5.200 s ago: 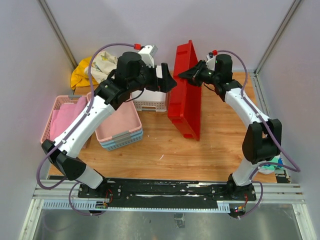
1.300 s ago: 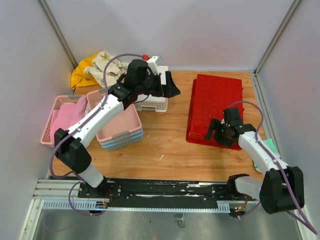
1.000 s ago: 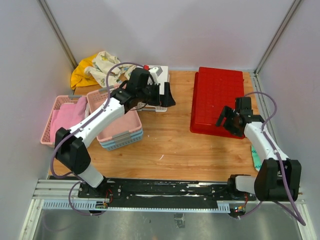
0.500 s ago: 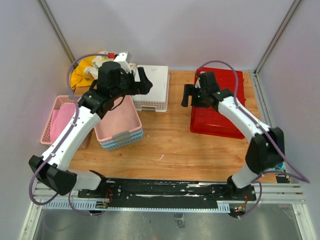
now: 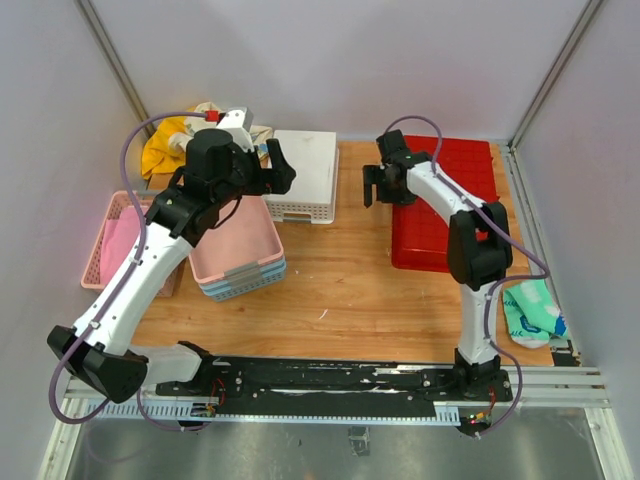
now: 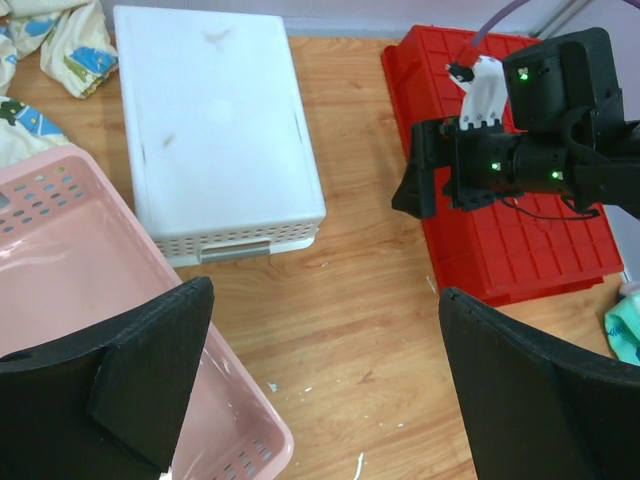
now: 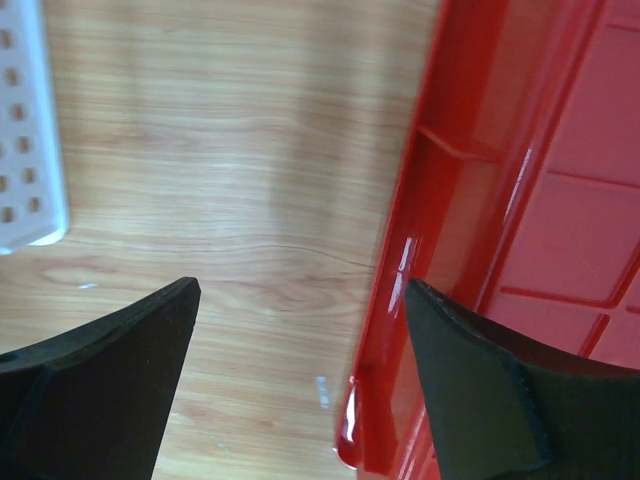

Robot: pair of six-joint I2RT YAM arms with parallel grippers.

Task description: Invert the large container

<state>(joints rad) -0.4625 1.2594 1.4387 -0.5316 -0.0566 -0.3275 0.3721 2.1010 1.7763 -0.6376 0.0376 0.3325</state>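
- The red bin is laid ribbed side up at the far right corner of the bench.
- The right claw is spread, empty, over its left edge.
- The left claw is spread too.

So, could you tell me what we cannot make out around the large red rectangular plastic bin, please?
Large red rectangular plastic bin: open side faces the table, unseen in every view.
Top view: the white right arm crosses the bin's middle.
Right wrist view: blurred; the frame edge leaves only the bin's rim and a strip of its ribbed side.
Blue perforated basket, top view: mostly under the pink basket.
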